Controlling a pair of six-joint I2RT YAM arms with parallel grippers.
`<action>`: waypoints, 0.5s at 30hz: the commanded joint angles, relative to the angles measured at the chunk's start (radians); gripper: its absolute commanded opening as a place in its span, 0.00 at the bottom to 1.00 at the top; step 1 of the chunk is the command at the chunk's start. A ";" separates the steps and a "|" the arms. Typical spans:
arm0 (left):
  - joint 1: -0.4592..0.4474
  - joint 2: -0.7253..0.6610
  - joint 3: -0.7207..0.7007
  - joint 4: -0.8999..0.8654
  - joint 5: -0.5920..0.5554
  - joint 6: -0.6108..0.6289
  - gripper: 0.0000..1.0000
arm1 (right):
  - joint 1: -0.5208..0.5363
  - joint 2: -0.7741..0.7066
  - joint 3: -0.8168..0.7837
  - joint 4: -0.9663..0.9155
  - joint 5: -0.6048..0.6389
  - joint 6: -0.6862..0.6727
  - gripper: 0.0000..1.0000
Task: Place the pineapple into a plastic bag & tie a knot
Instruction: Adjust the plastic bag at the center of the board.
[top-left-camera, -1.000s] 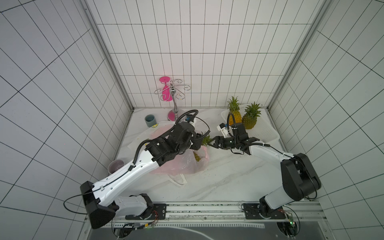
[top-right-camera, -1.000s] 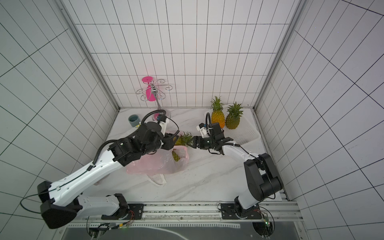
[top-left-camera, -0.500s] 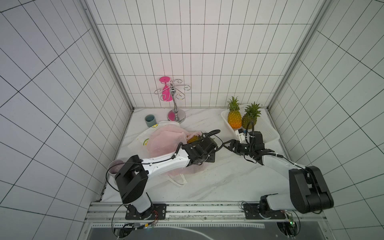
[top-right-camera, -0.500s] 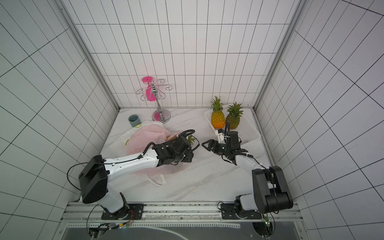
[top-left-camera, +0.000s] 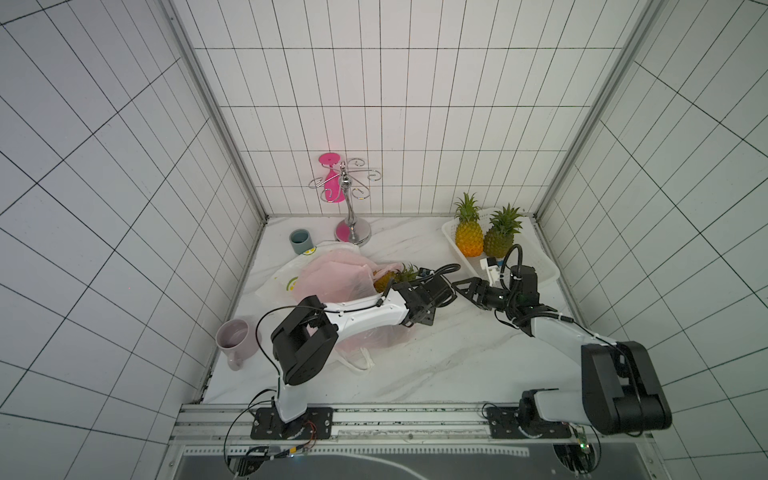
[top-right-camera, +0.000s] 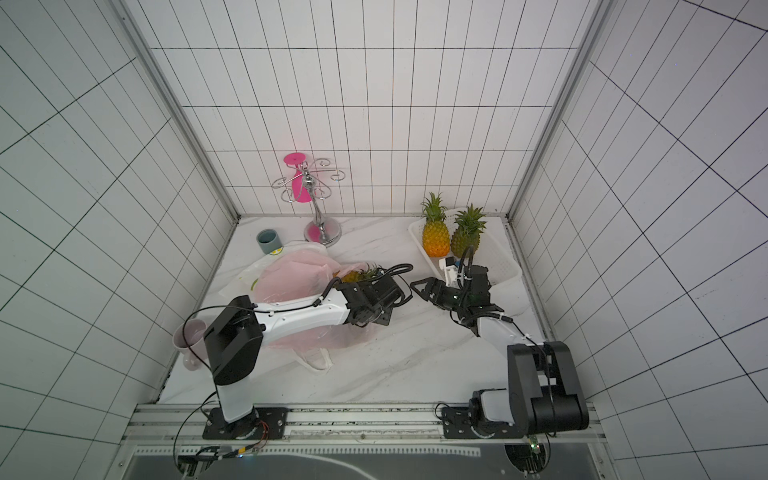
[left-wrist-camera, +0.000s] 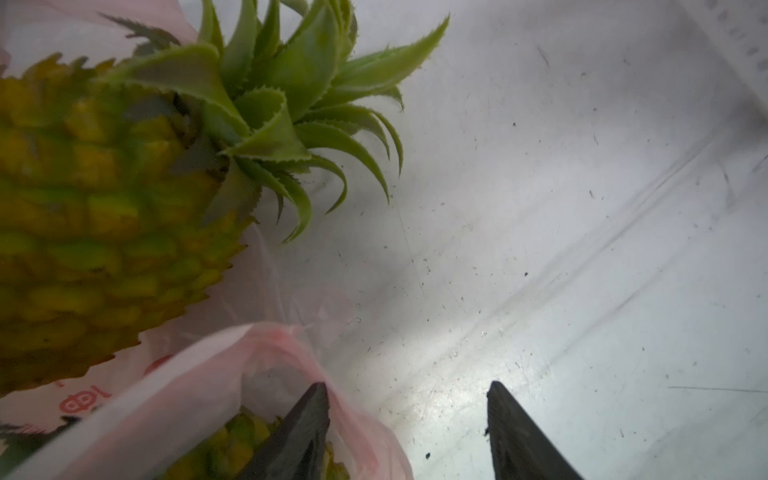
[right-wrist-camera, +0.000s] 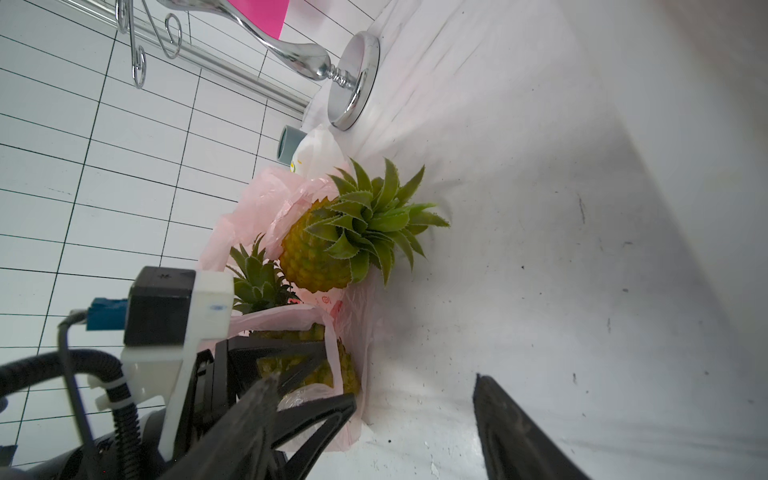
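A: Fingers?
B: My left gripper (left-wrist-camera: 406, 384) spread, bag (left-wrist-camera: 187, 374) film against one finger, touching I think. My right gripper (right-wrist-camera: 374, 376) spread, empty.
A: The pineapple (right-wrist-camera: 311, 257)?
B: On its side, bag's mouth, leaves outside.

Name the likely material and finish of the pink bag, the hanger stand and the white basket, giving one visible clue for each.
Pink bag: thin plastic film, translucent and slightly glossy; it crumples and lets light through.
Stand: polished metal, probably chromed; it gives mirror-like reflections.
White basket: seemingly moulded plastic, matt; its walls look perforated.
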 joint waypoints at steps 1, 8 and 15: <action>-0.024 -0.032 0.023 -0.089 -0.088 -0.001 0.62 | -0.012 0.002 -0.049 0.065 -0.038 0.033 0.76; -0.030 -0.013 0.016 -0.083 -0.111 -0.010 0.63 | -0.013 0.005 -0.060 0.102 -0.054 0.054 0.75; 0.029 0.063 0.037 0.004 -0.025 0.020 0.63 | -0.014 -0.018 -0.072 0.104 -0.054 0.062 0.75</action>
